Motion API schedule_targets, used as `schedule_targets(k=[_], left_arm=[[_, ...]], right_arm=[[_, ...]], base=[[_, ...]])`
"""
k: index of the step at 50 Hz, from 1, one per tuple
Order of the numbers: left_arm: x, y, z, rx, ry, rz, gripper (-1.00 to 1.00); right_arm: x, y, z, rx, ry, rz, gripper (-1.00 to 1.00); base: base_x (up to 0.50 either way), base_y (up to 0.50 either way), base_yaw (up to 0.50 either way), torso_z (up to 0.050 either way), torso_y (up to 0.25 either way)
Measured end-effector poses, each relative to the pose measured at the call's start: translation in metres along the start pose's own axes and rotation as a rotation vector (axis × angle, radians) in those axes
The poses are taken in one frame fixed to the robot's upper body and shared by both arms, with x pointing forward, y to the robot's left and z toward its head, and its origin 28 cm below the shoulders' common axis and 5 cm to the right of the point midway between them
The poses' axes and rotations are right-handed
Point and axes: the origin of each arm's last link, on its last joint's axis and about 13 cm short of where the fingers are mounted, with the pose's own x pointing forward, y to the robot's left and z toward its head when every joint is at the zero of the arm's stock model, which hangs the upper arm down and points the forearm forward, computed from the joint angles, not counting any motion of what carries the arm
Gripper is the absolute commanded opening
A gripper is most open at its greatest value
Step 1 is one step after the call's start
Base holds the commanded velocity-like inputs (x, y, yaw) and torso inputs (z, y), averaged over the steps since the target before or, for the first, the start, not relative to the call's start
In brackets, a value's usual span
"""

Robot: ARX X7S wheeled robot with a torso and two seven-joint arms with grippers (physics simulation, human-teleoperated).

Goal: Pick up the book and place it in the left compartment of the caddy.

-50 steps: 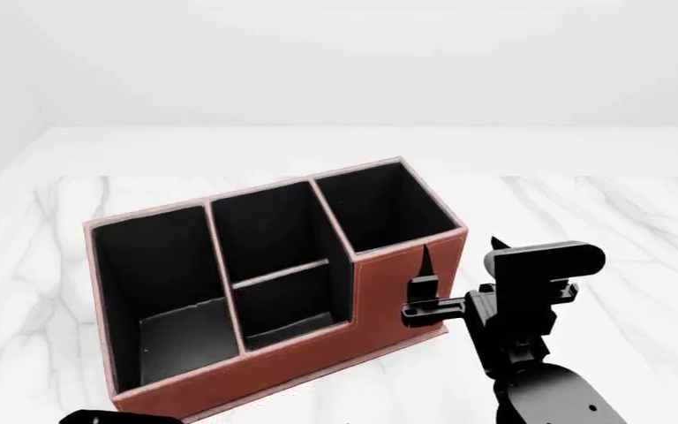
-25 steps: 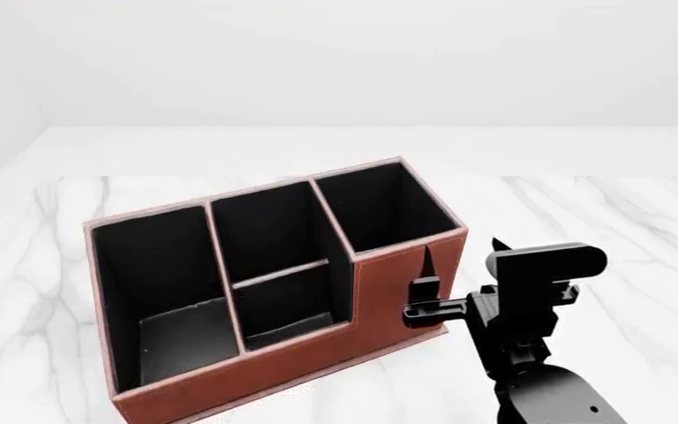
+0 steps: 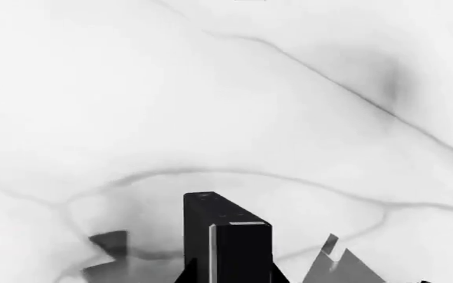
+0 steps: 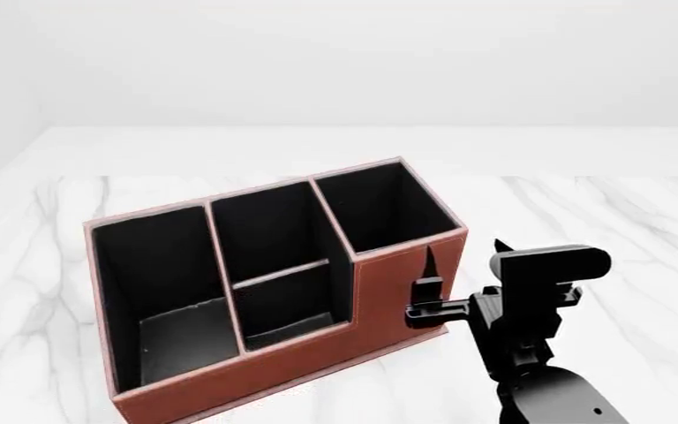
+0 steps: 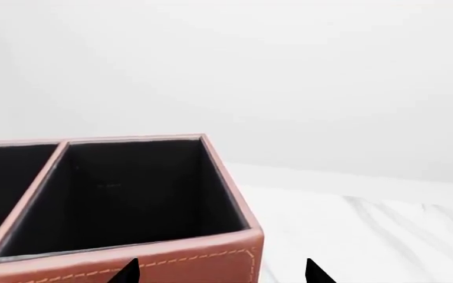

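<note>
- Left tool (image 3: 226, 239): closed on the dark book, over bare tabletop (image 3: 210, 88).
- Right tool (image 4: 462, 256): spread, empty, at the caddy's (image 4: 398, 291) 3 o'clock end.
- Book (image 4: 186, 334): held in the left tool, over the table. Placement not done yet.

White grey-veined marble table (image 4: 621, 221) — carrying the reddish-brown caddy (image 4: 363, 331), seated flat on it

The caddy (image 4: 280, 291) is running off the head view's lower edge at its near left corner. In the right wrist view, only the right gripper's (image 5: 220, 272) fingertips (image 5: 128, 272) are showing.
</note>
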Motion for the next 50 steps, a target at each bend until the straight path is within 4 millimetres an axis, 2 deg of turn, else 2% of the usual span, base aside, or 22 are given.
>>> schedule_targets(k=[12, 21, 30, 41, 50], left_arm=[[-0.002, 0.002, 0.001, -0.013, -0.001, 0.03, -1.0], [-0.016, 0.011, 0.0, 0.004, 0.02, 0.126, -1.0], [-0.041, 0.024, 0.005, 0.009, 0.009, 0.25, -1.0], [-0.071, 0.031, 0.013, -0.076, -0.077, 0.347, -1.0], [-0.117, 0.028, 0.026, -0.23, -0.24, 0.392, -1.0]], right_arm=[[0.0, -0.001, 0.0, 0.002, 0.001, -0.003, 1.0], [0.0, -0.001, 0.001, 0.001, 0.0, -0.005, 1.0], [0.0, -0.001, 0.002, 0.0, -0.003, -0.008, 1.0], [0.0, -0.001, 0.002, 0.001, -0.004, -0.01, 1.0], [0.001, -0.001, 0.001, 0.004, -0.002, -0.009, 1.0]], base=[[0.0, 0.0, 0.0, 0.0, 0.0], [0.0, 0.0, 0.0, 0.0, 0.0], [0.0, 0.0, 0.0, 0.0, 0.0], [0.0, 0.0, 0.0, 0.0, 0.0], [0.0, 0.0, 0.0, 0.0, 0.0]])
